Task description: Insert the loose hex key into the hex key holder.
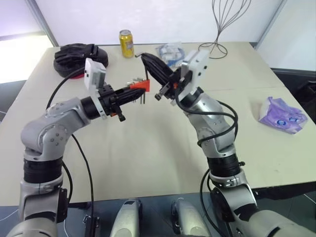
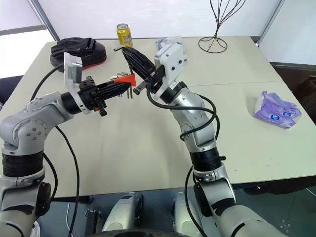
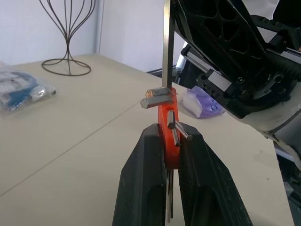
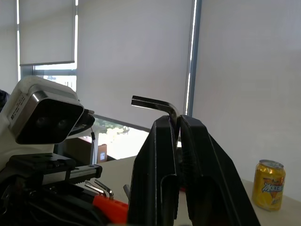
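left gripper (image 3: pixel 171 155) jaws clamped on hex key holder (image 1: pixel 140 86), held above table (image 1: pixel 148 148) | right gripper (image 4: pixel 178 123) jaws clamped on loose hex key (image 3: pixel 166 44), tip at holder | step: insertion | next: seat key fully, then release

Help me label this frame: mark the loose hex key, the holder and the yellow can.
loose hex key (image 4: pixel 153 103), right wrist view, short arm.
hex key holder (image 3: pixel 166 117), left wrist view, red body.
yellow can (image 1: pixel 127 43), left eye view, side.

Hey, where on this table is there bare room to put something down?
Bare: the wide near table between both arms, and the stretch between the right arm and the purple packet. Crowded: the far edge, with black bag, yellow can, plastic bag and wire stand.
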